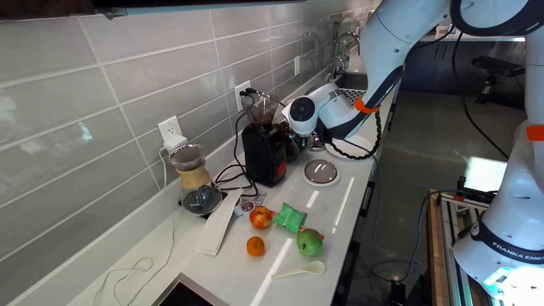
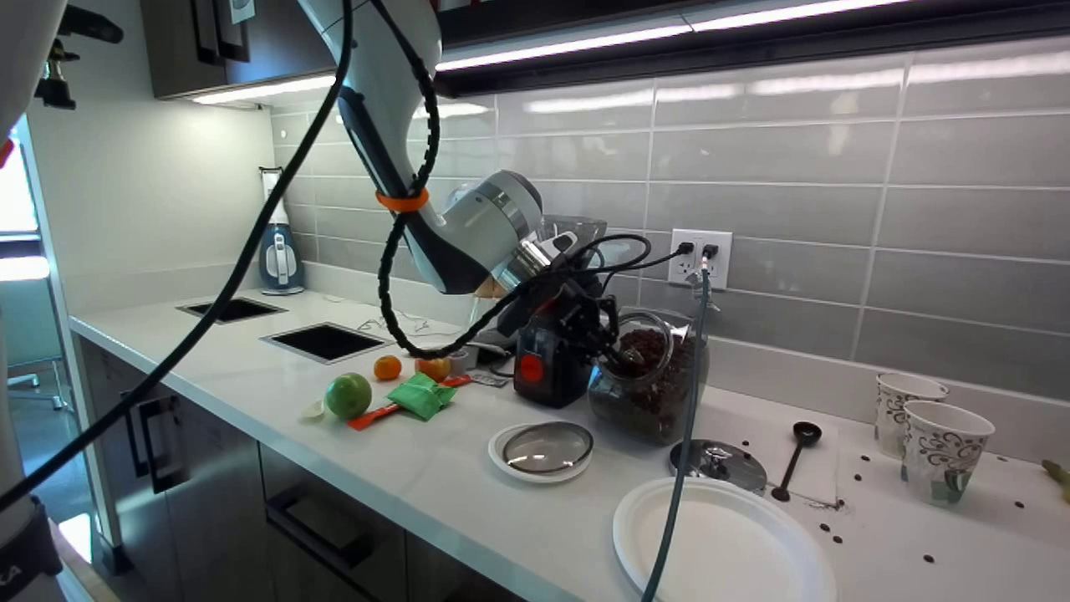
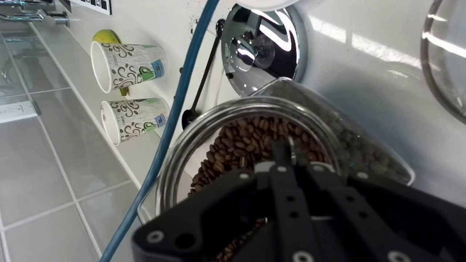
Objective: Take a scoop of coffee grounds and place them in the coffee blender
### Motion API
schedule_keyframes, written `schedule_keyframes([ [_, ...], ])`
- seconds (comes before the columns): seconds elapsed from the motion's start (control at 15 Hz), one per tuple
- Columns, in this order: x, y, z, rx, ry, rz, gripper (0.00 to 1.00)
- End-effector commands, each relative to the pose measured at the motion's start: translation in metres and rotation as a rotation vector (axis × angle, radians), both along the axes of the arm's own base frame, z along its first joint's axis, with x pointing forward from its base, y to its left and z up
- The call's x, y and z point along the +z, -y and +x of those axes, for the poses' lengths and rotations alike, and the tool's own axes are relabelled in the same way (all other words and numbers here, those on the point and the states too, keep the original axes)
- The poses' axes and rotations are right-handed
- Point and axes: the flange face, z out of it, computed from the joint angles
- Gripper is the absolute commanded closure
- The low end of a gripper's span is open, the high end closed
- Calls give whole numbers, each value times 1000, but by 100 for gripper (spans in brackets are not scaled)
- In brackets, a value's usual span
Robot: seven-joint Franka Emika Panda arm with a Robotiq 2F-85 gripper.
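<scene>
While a blue cable [image 2: 689, 414] hangs before glass jar [image 2: 642, 410] and lid [image 2: 726, 465], the pincer [image 3: 286, 153], pressed together, points into the jar.

Your white counter [image 2: 435, 451]
On it you have the coffee blender [image 1: 260, 159], bean jar [image 2: 656, 418], plate [image 2: 727, 543], two paper cups [image 2: 945, 451], green apple [image 1: 309, 242], orange [image 1: 255, 246] and pale spoon [image 1: 314, 267].

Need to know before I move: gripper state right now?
Gripper: jaws shut; a shiny metal piece shows at their tips, but whether they hold it cannot be told.

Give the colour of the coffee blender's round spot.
Red; the round spot on the coffee blender shows best in an exterior view.
</scene>
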Motion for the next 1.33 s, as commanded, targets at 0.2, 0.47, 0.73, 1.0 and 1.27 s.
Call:
schedule_keyframes([
  [0.2,17,-23,-37,-66,45,-26,99],
  [0.47,23,-22,-60,-131,27,-33,99],
  [0.73,31,-12,-84,-207,2,-66,99],
  [1.0,37,-9,-102,-265,-37,-104,99],
  [1.27,51,-20,-116,-269,-55,-134,99],
])
